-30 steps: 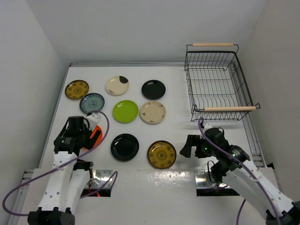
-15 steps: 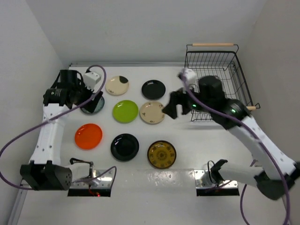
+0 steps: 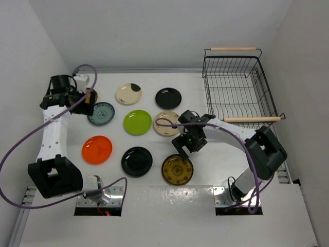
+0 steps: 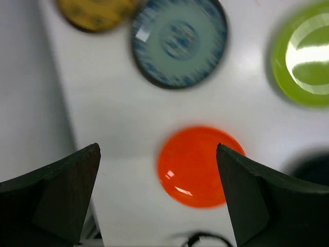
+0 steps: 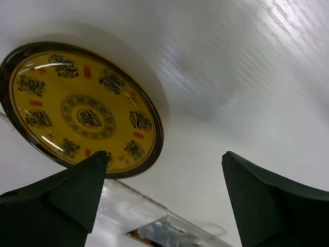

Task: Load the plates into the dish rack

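Observation:
The plates lie flat on the white table. Top view: cream-and-black (image 3: 128, 93), black (image 3: 168, 98), blue-grey (image 3: 101, 113), lime green (image 3: 137, 122), cream (image 3: 165, 123), orange (image 3: 97, 149), black (image 3: 136, 161), mustard (image 3: 177, 169). A second mustard plate (image 4: 95, 10) is mostly hidden under my left gripper (image 3: 86, 98), which is open and empty, high over the back left. Its wrist view shows the orange plate (image 4: 200, 165) and blue-grey plate (image 4: 179, 41). My right gripper (image 3: 186, 146) is open and empty just above the front mustard plate (image 5: 82, 110). The black wire dish rack (image 3: 236, 92) holds no plates.
White walls close in on the left, back and right of the table. The rack's wooden handles (image 3: 252, 119) lie at its near and far ends. The arm base plates (image 3: 234, 198) sit at the table's front edge. Purple cables loop from both arms.
My left arm has swung from the front left to the back left corner. My right arm rose toward the rack, then came down over the front mustard plate. No plate has moved.

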